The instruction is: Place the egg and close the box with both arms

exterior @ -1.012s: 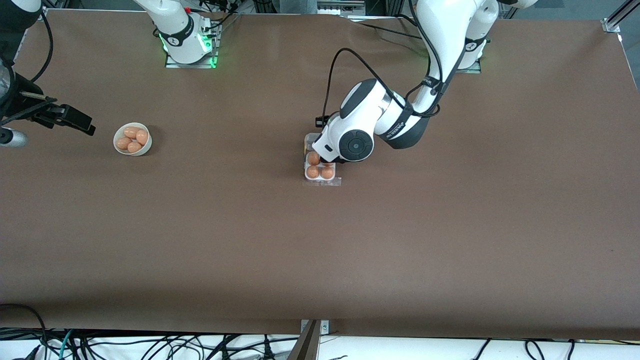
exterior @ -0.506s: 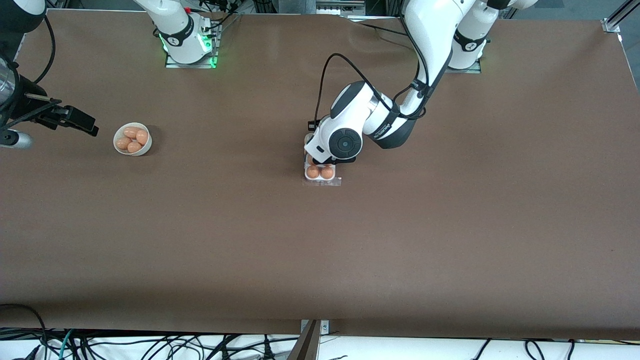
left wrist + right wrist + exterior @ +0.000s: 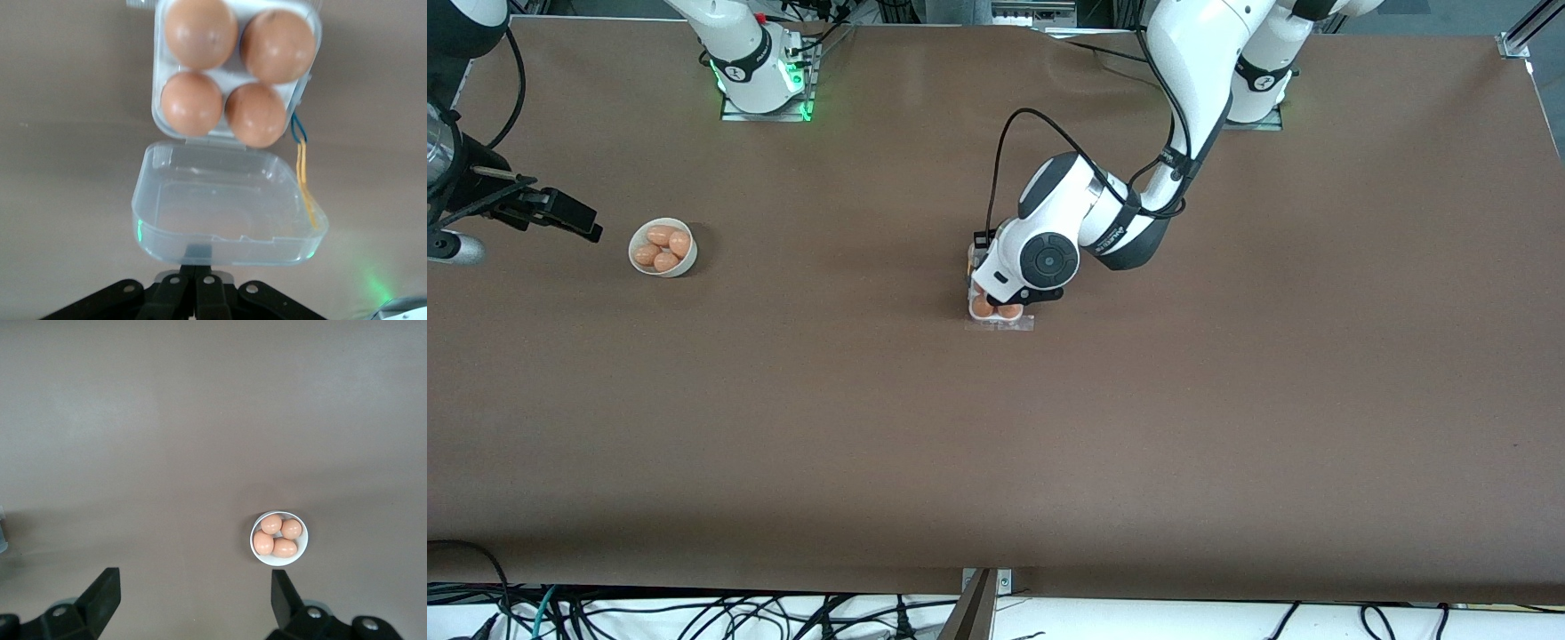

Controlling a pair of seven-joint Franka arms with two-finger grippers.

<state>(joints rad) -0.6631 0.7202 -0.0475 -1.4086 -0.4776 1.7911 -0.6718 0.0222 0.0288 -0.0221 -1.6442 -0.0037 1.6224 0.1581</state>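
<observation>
From the front, the box [image 3: 998, 313] sits near the middle of the brown table [image 3: 1227, 400], somewhat closer to the edge where the arm bases stand; only its two nearest eggs show under the left arm's wrist, which hangs right over it. The left gripper [image 3: 1009, 298] is mostly hidden beneath that wrist. The right gripper [image 3: 560, 212] hovers at the right arm's end of the table, near a white bowl [image 3: 663, 247] holding four eggs, and this arm waits there. In the left wrist view, the white tray [image 3: 233, 73] holds four eggs, one in every cell, so the egg [image 3: 257, 115] already sits in the box. The clear lid [image 3: 227, 207] stands swung open on its hinge, and the left gripper's fingers [image 3: 195, 277] are clenched together at the lid's free edge; whether they pinch it cannot be told. In the right wrist view, the right gripper [image 3: 193, 597] has its fingers spread wide with nothing between them, over bare table, the bowl [image 3: 279, 539] well apart.
</observation>
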